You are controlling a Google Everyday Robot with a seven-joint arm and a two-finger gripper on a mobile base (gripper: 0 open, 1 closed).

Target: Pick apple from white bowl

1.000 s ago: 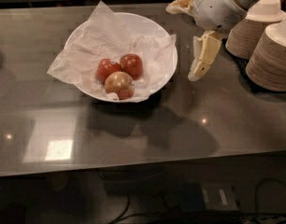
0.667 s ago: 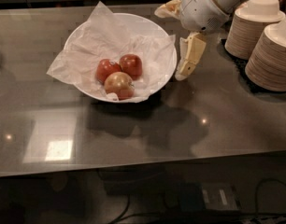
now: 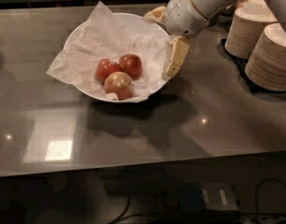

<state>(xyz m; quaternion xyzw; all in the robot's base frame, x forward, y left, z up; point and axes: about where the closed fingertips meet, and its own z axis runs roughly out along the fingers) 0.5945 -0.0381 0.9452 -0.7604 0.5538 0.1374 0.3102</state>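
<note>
Dark glossy countertop, near far edge; approach step in hand. Cream two-finger gripper (image 3: pixel 161 45), spread open, empty. Hovers at right rim of wide paper-lined white bowl (image 3: pixel 94 93); three small reddish apples (image 3: pixel 131 65) inside, untouched. Calls next for leftward descent.

- You will find no text, label, brand or number that can be read: none on the white bowl (image 3: pixel 138 18), none on the stacked beige bowls (image 3: pixel 269 59), none on the counter (image 3: pixel 218 125).
- The gripper (image 3: pixel 165 37), at the bowl's right rim with its fingers (image 3: pixel 175 57) spread apart, bears no legible marking either.
</note>
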